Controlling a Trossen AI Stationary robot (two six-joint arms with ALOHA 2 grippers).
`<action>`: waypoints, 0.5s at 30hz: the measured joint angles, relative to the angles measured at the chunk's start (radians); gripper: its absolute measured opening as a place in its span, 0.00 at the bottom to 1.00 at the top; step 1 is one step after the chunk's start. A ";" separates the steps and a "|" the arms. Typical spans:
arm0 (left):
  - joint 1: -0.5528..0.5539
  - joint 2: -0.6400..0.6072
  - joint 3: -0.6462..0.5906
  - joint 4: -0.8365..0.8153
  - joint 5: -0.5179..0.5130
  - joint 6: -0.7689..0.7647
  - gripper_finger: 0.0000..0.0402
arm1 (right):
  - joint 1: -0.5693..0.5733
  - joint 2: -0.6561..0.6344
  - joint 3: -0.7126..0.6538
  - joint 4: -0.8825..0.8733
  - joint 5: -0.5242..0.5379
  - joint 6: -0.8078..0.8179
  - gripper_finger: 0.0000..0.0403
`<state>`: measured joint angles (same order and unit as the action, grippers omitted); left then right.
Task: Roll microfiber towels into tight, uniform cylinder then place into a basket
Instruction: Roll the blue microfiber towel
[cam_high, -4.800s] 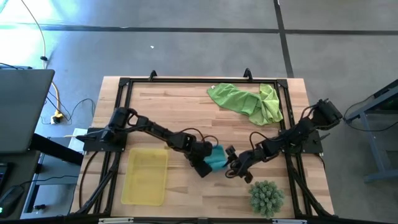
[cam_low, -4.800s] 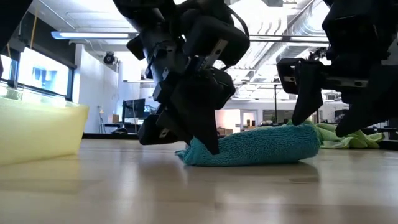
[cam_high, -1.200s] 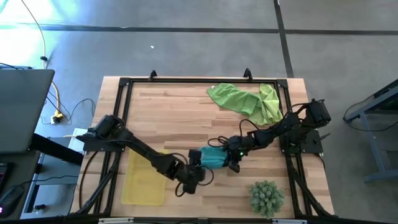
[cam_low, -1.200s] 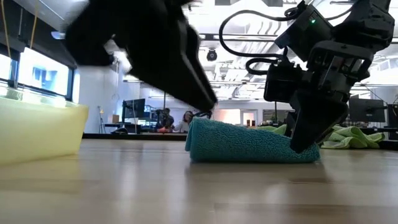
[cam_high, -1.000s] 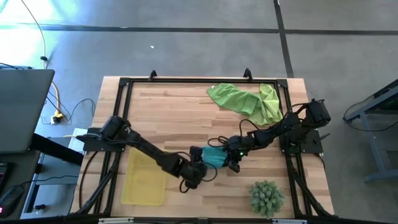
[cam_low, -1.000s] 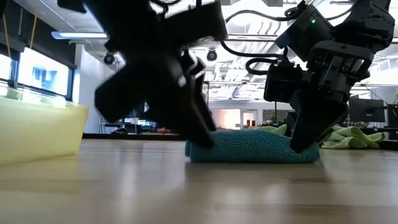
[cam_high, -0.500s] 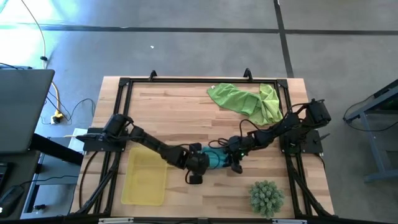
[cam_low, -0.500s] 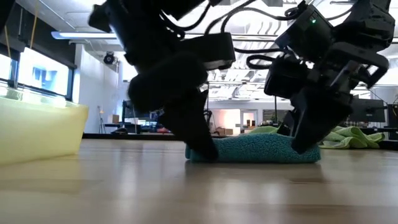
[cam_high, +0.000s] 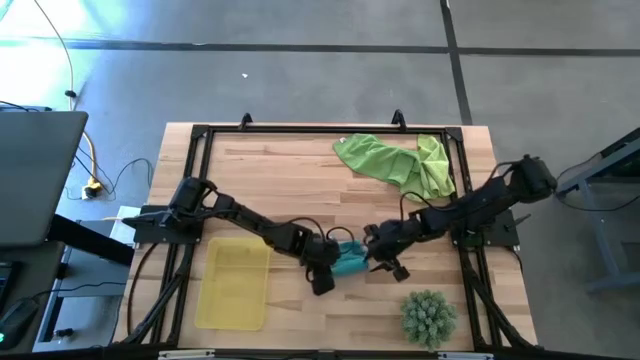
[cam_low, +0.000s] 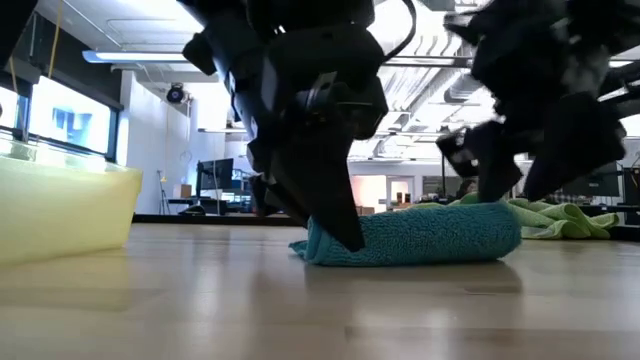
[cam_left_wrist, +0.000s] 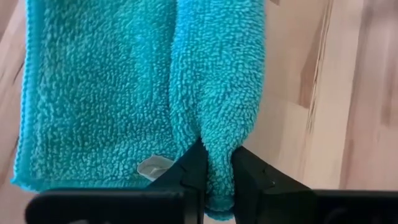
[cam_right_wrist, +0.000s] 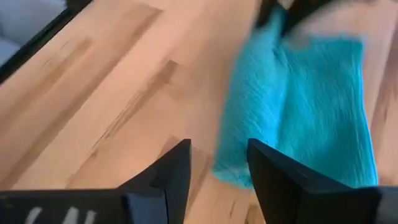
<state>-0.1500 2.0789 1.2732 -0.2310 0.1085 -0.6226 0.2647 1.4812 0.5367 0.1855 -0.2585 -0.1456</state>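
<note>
The teal microfiber towel (cam_high: 351, 260) lies on the table's middle, partly rolled: a thick roll (cam_left_wrist: 217, 87) beside a flat part (cam_left_wrist: 93, 106). My left gripper (cam_high: 327, 268) is shut on its left end. My right gripper (cam_high: 386, 262) hangs open just above and beyond the towel's right end (cam_low: 500, 225), touching nothing. The two lime green towels (cam_high: 396, 164) lie crumpled at the far right. The yellow basket (cam_high: 233, 283) stands at the near left. My left gripper pinches the end of the towel's rolled part (cam_left_wrist: 217, 140) between its two fingers (cam_left_wrist: 193, 167). It comes slanting down from the table's left, in line with the roll. The towel lies on the table (cam_low: 430, 238).
A spiky green plant (cam_high: 429, 317) stands at the near right corner. A black frame (cam_high: 300, 131) runs around the wooden tabletop. Bare wood lies between the basket and the teal towel and across the far left.
My left gripper has swung from the near side up to the towel's left end, rolled its wrist and shut on the roll. My right gripper has opened, let go of the towel's right end and risen off it. The towel stays on the table.
</note>
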 joint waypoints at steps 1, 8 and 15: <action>0.003 0.000 0.000 -0.001 0.000 -0.017 0.10 | 0.021 -0.001 0.001 0.006 0.019 -0.034 0.37; 0.014 0.000 0.000 0.000 -0.001 -0.053 0.09 | 0.158 0.026 0.002 0.016 0.282 -0.151 0.38; 0.014 0.000 -0.002 0.003 0.001 -0.084 0.09 | 0.183 0.064 0.003 0.051 0.420 -0.144 0.38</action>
<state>-0.1364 2.0789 1.2716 -0.2279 0.1097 -0.7063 0.4480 1.5456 0.5396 0.2368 0.1612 -0.2897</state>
